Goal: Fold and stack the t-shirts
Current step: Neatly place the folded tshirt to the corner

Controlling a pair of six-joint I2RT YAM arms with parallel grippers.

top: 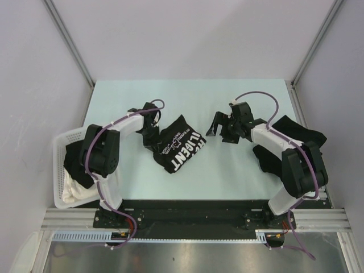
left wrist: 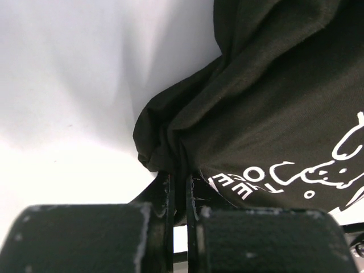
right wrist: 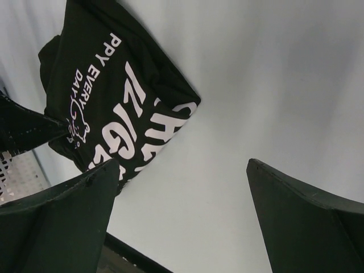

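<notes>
Pinching the printed t-shirt (left wrist: 273, 108) by its bunched edge, left gripper (left wrist: 177, 185) sits closed.

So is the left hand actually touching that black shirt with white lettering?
Touching. The left wrist view shows the left hand closed on a bunched fold of the t-shirt, fabric pinched between its jaws.

Two robot arms, the left arm (top: 102, 151) and the right arm (top: 304, 168); one white basket (top: 61, 142); one white cloth (top: 73, 192). One lettered black t-shirt (top: 177, 149) lies mid-worktop (top: 227, 173). One dark bundle (top: 73, 159) in the basket and one dark heap (top: 301, 133) at the right edge defy counting.
</notes>
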